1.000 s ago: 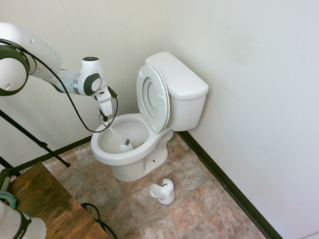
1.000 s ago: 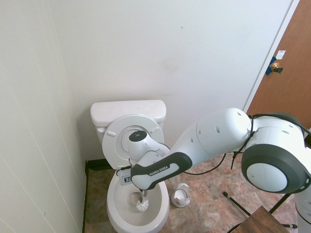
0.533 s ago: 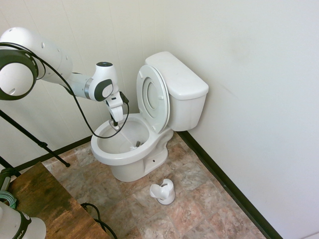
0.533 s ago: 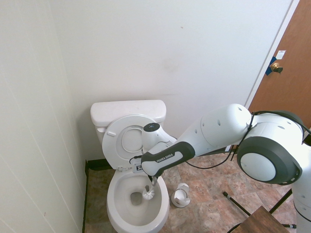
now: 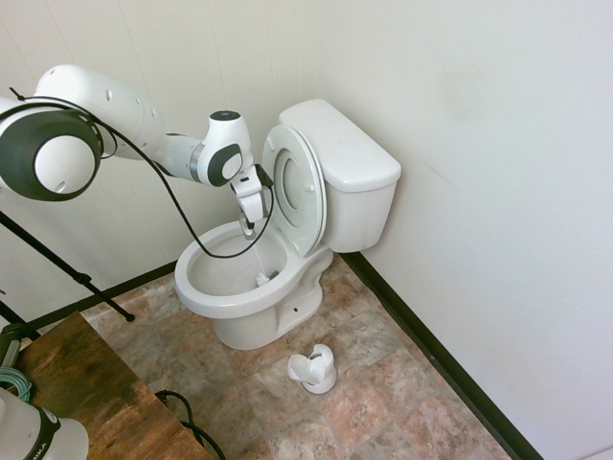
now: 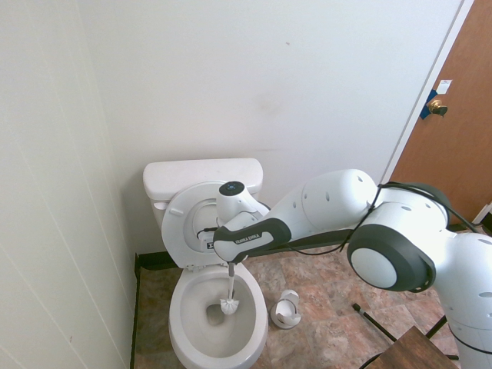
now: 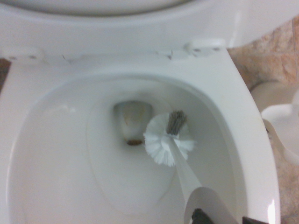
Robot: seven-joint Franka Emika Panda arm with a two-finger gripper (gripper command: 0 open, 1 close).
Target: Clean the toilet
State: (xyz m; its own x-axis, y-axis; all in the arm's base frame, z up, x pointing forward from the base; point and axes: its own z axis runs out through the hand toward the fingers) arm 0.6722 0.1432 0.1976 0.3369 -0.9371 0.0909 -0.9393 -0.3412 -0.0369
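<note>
The end effector (image 5: 251,228) is together, clamped on the white handle of the toilet brush (image 6: 229,306); in the second exterior view the fingertips are largely hidden by the wrist of the arm (image 6: 307,211), which reaches in from 2 o'clock. The handle runs down into the toilet bowl (image 6: 184,327), and its upper part is hard to make out in the first exterior view. The wrist view is soft, but it shows the round white bristle head with a grey tuft (image 7: 176,122) on one side.

The toilet (image 5: 249,331) stands on the tiled floor (image 5: 359,407). In the second exterior view its long axis runs from 12 o'clock to 6 o'clock, tank (image 6: 201,174) at 12, the bowl's front pointing to 6 and reaching the picture's bottom edge. In the first exterior view the front points between 7 and 8 o'clock. The ring seat (image 6: 175,234) is raised at the tank end, the lid (image 5: 287,182) up behind it and partly covered.

Inside the bowl, the bristle head lies just beside the drain opening (image 7: 133,119), towards 1 o'clock in the second exterior view. The white brush holder (image 6: 285,311) stands upright near the bowl at 3 o'clock there; the wrist view cuts it off.
</note>
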